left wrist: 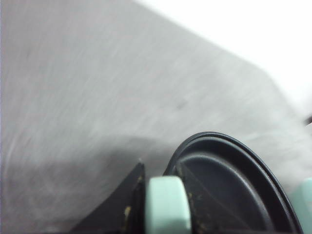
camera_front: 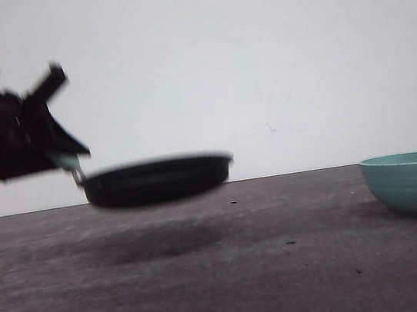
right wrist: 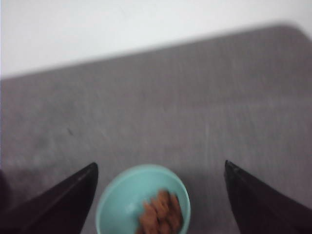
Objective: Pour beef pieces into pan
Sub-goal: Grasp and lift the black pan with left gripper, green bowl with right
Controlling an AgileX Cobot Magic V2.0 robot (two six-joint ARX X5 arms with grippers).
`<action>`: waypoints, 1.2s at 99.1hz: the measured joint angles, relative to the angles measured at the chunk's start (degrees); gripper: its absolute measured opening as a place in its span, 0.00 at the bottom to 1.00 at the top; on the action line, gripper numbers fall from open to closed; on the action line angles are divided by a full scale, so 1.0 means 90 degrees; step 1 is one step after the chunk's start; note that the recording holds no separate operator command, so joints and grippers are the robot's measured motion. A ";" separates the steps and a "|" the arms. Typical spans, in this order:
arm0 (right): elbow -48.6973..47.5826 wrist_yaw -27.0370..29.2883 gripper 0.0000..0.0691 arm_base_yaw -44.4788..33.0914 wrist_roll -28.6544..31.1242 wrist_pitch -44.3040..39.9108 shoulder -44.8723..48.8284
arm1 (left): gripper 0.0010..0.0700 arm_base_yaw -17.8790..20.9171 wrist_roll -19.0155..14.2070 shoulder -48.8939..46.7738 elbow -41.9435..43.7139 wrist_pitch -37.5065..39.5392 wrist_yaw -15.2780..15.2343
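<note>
The black pan (camera_front: 157,180) hangs level above the table at left, its shadow on the surface below. My left gripper (camera_front: 66,162) is shut on its mint-green handle (left wrist: 167,204), and the pan's black inside (left wrist: 229,190) looks bare. At the right edge of the table stands a teal bowl (camera_front: 416,182). My right gripper (right wrist: 161,168) is open high above that bowl (right wrist: 124,195), a finger on each side of it. The orange-brown beef pieces (right wrist: 161,212) lie heaped inside the bowl.
The grey table (camera_front: 287,269) runs wide between the pan and the bowl, with a few small dark specks on it. A white wall (camera_front: 257,56) stands behind the table's far edge.
</note>
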 joint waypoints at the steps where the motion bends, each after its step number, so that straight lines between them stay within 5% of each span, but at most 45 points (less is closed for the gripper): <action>1: 0.0000 0.0000 0.74 -0.0015 0.0015 -0.0007 0.0053 | 0.07 0.0000 0.0000 -0.0078 0.0000 -0.0061 0.0002; 39: 0.0000 -0.0831 0.68 -0.0384 0.0384 0.0464 0.2147 | 0.07 0.0000 0.0002 -0.2878 0.0000 -0.2171 0.0330; 76: 0.0000 -0.0845 0.65 -0.0466 0.0415 0.1100 0.3784 | 0.07 0.0000 -0.0002 -0.4444 0.0000 -0.3322 0.0607; 96: 0.0000 -0.0845 0.52 -0.0471 0.0432 0.1418 0.4303 | 0.07 0.0000 -0.0032 -0.4913 0.0000 -0.3667 0.0695; 119: 0.0000 -0.0843 0.17 -0.0471 0.0474 0.1630 0.4609 | 0.07 0.0000 -0.0053 -0.5095 0.0000 -0.3876 0.0777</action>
